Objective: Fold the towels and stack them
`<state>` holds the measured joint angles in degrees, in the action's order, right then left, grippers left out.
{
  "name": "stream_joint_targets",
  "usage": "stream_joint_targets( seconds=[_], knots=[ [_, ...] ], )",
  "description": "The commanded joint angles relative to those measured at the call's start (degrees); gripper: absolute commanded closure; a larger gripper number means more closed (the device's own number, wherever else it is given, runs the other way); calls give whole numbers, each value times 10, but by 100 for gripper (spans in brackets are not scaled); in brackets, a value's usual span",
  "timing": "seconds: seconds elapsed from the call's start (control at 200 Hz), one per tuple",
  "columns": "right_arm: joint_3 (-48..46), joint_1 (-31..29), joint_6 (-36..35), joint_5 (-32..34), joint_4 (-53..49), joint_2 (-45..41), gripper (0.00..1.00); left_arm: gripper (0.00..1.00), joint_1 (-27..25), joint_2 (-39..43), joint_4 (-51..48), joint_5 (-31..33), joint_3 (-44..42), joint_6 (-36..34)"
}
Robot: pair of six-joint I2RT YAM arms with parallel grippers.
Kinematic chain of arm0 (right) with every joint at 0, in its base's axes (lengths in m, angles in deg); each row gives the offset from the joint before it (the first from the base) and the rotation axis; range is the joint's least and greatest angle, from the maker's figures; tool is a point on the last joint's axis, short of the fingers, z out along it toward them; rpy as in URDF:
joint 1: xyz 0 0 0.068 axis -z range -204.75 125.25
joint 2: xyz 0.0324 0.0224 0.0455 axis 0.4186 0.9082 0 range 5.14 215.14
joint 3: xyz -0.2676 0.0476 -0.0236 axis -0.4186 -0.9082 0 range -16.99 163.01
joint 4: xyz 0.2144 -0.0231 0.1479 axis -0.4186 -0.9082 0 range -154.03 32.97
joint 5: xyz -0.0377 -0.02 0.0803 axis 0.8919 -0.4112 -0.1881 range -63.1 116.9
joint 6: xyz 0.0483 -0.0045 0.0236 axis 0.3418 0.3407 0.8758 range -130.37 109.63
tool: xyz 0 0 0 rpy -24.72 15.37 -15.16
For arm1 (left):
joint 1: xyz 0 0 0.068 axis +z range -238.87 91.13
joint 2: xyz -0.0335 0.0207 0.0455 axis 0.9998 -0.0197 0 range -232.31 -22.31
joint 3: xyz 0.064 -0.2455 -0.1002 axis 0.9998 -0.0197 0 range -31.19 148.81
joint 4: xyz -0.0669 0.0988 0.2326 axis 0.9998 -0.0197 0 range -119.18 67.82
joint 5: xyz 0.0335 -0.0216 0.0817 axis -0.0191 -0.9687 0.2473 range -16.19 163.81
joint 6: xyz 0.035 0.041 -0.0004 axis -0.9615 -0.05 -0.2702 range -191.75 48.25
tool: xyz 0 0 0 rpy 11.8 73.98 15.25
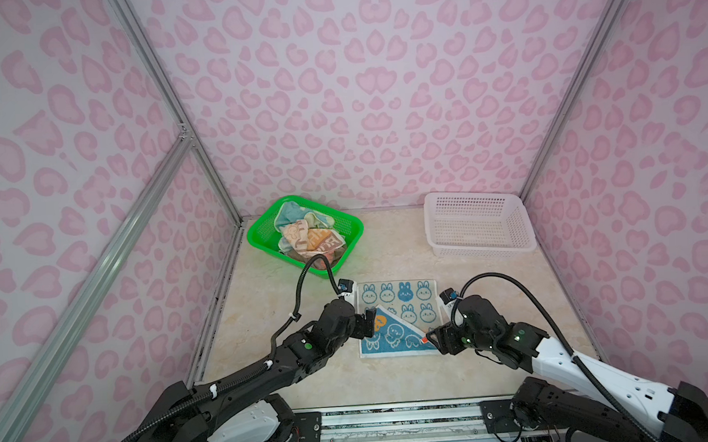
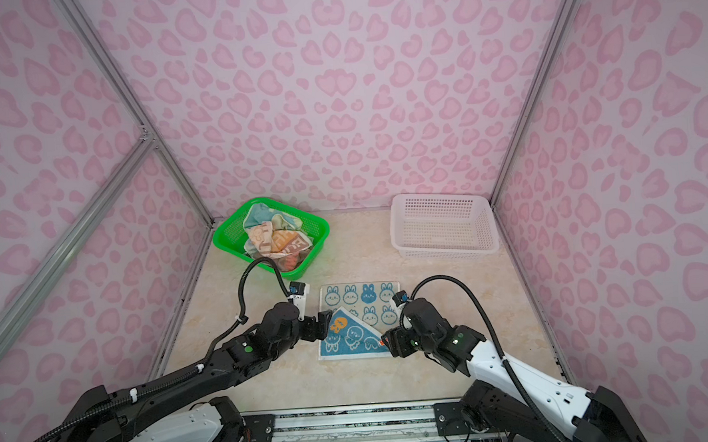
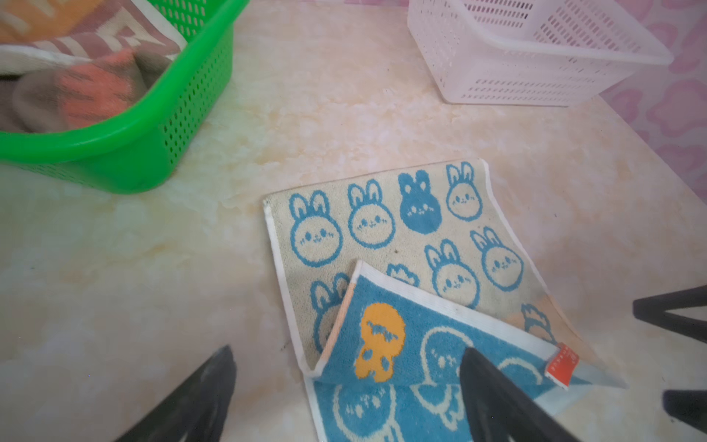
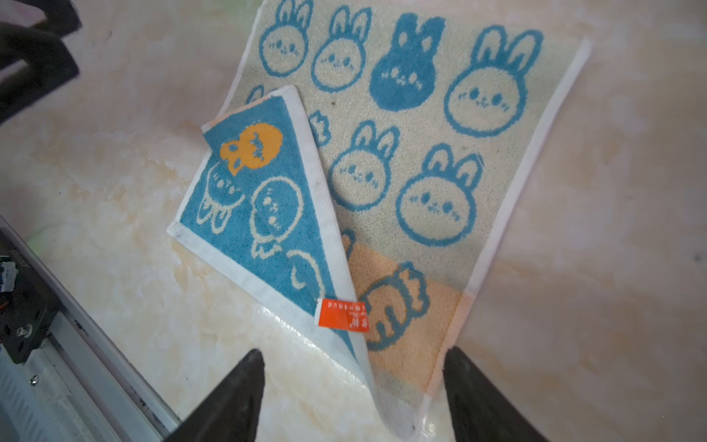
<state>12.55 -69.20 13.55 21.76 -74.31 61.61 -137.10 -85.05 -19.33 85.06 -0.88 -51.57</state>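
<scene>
Towel, rabbit ears toward back wall

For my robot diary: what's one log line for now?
towel: on table, corner folded over | left gripper: open | right gripper: open

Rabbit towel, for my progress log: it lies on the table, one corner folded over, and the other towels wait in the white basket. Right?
Not quite: both top views show the other towels in the green basket, not the white basket. The rabbit towel does lie on the table, one corner folded over.
</scene>
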Motion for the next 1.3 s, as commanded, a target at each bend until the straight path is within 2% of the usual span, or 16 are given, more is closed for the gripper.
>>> stream_joint_targets(
  seconds=[0.0, 0.145, 0.29, 0.46, 0.73, 0.95, 1.295],
  knots=[
    [31, -1, -30, -27, 73, 77, 24, 2, 10, 11, 0, 32, 15, 16],
    [81, -3, -48, -61, 138, 193, 24, 2, 31, 32, -12, 38, 16, 30],
    [140, -3, -68, -95, 146, 298, 25, 2, 50, 63, -33, 40, 10, 34],
    [167, -3, -79, -108, 163, 370, 27, 2, 57, 92, -52, 48, 4, 27],
    [169, -15, -90, -152, 171, 388, 33, 2, 60, 104, -63, 58, 2, 22],
    [170, -53, -118, -213, 167, 382, 36, 2, 60, 104, -66, 55, 3, 23],
    [171, -114, -154, -257, 119, 374, 37, 1, 60, 109, -86, 69, 7, 27]
  ],
)
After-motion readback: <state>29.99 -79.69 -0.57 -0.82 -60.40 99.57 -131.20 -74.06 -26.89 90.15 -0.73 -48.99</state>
